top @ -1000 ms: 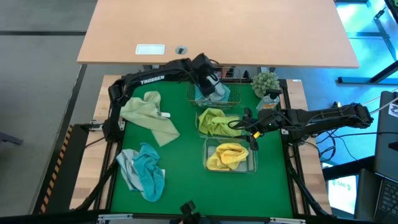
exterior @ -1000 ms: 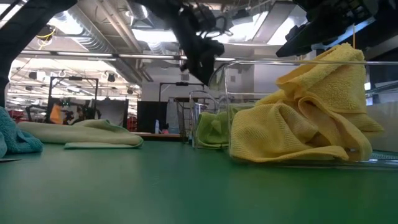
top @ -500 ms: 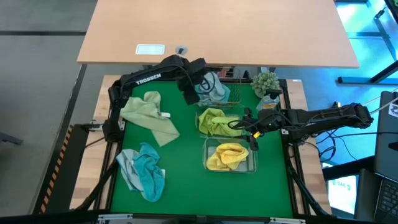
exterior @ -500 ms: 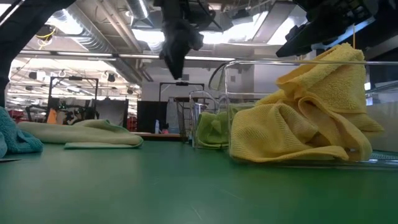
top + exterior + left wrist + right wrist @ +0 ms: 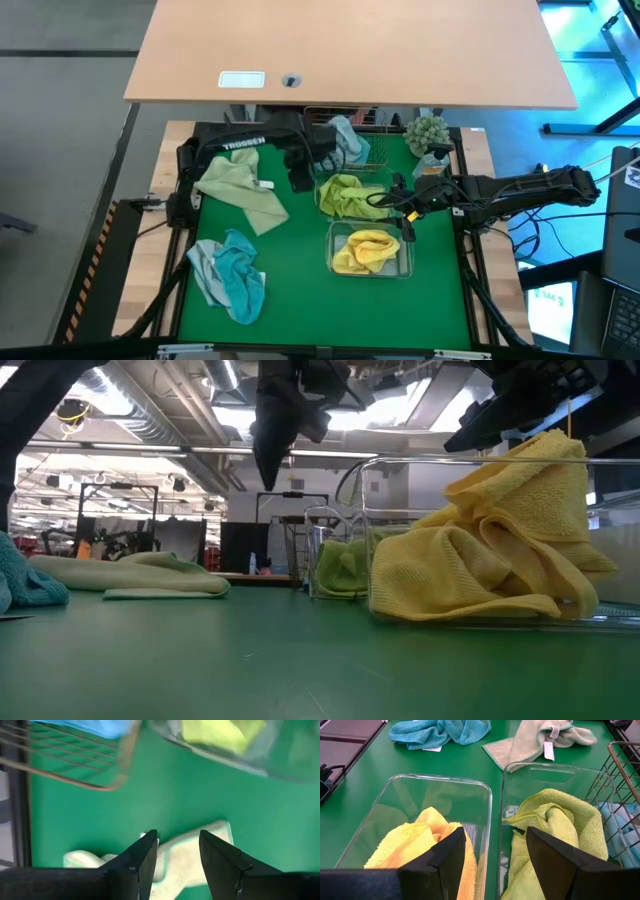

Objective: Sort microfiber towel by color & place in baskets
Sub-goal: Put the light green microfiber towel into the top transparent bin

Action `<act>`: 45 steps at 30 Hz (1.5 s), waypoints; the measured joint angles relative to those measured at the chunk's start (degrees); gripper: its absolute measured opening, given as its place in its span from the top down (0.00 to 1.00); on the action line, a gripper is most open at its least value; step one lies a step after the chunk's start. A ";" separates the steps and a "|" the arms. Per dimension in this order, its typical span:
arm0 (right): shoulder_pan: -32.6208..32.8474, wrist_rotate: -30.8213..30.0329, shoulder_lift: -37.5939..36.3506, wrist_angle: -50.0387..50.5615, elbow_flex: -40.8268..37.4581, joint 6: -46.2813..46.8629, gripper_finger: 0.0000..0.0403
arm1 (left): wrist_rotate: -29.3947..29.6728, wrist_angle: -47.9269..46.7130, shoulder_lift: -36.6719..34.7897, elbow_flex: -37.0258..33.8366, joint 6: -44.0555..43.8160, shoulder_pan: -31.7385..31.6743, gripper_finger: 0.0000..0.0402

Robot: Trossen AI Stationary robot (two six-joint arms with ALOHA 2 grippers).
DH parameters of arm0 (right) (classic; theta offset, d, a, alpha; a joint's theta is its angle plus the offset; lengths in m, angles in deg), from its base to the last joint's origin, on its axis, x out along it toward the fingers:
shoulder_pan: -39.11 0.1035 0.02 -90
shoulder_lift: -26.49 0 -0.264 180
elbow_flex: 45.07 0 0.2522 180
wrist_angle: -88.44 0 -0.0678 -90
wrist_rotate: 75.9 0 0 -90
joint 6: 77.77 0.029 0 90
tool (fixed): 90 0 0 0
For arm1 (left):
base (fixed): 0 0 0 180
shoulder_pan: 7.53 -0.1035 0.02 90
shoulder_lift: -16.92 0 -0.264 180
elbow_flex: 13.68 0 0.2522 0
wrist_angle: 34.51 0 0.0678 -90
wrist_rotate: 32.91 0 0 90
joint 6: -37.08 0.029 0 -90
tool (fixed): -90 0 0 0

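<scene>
My left gripper (image 5: 300, 178) (image 5: 177, 837) is open and points down above the green mat, between a pale green towel (image 5: 243, 188) (image 5: 186, 856) and the baskets, touching nothing. A blue towel (image 5: 346, 141) lies in the copper wire basket (image 5: 75, 762). Next to it stands a clear tub (image 5: 555, 775) with a lime towel (image 5: 350, 195). A second clear tub (image 5: 410, 790) holds a yellow towel (image 5: 368, 250). A teal towel with a grey one (image 5: 230, 275) lies at the near left. My right gripper (image 5: 394, 205) (image 5: 495, 835) waits open above the two tubs.
A small potted plant (image 5: 428, 133) stands at the far right behind the baskets. A wooden desk (image 5: 350, 50) lies beyond the table's far edge. Bare green mat (image 5: 300, 290) stretches between the teal towel and the tubs.
My left gripper has gone from above the wire basket toward the table's near left, toward the pale green towel, and has tipped until it points straight down. The blue towel stays in the wire basket.
</scene>
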 joint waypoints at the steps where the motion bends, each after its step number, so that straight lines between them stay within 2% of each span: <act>1: 0.01 0.00 0.00 -0.01 0.00 0.04 0.48 | 0.09 0.03 0.00 -1.31 0.79 0.84 0.65; 9: 0.01 0.00 0.00 0.01 0.00 0.08 0.48 | 1.40 2.79 -0.51 -15.24 5.42 3.74 0.65; 20: 0.01 0.00 0.00 -0.01 0.00 0.08 0.48 | 1.57 22.54 -12.16 -38.67 8.34 -0.86 0.65; 25: 0.01 0.00 0.00 0.01 0.02 0.11 0.48 | 1.37 23.77 -14.16 -45.70 9.63 -2.56 0.65; 33: 0.01 0.00 0.00 -0.03 0.02 0.11 0.48 | 3.89 26.69 -14.25 -53.10 9.98 -3.91 0.65; 41: 0.01 0.00 0.00 -0.03 0.02 2.97 0.48 | 4.49 28.60 -14.25 -54.39 9.73 -4.19 0.65; 45: -0.01 -0.01 0.00 -0.03 0.02 3.04 0.48 | 3.46 28.87 -14.25 -54.39 9.74 -4.19 0.72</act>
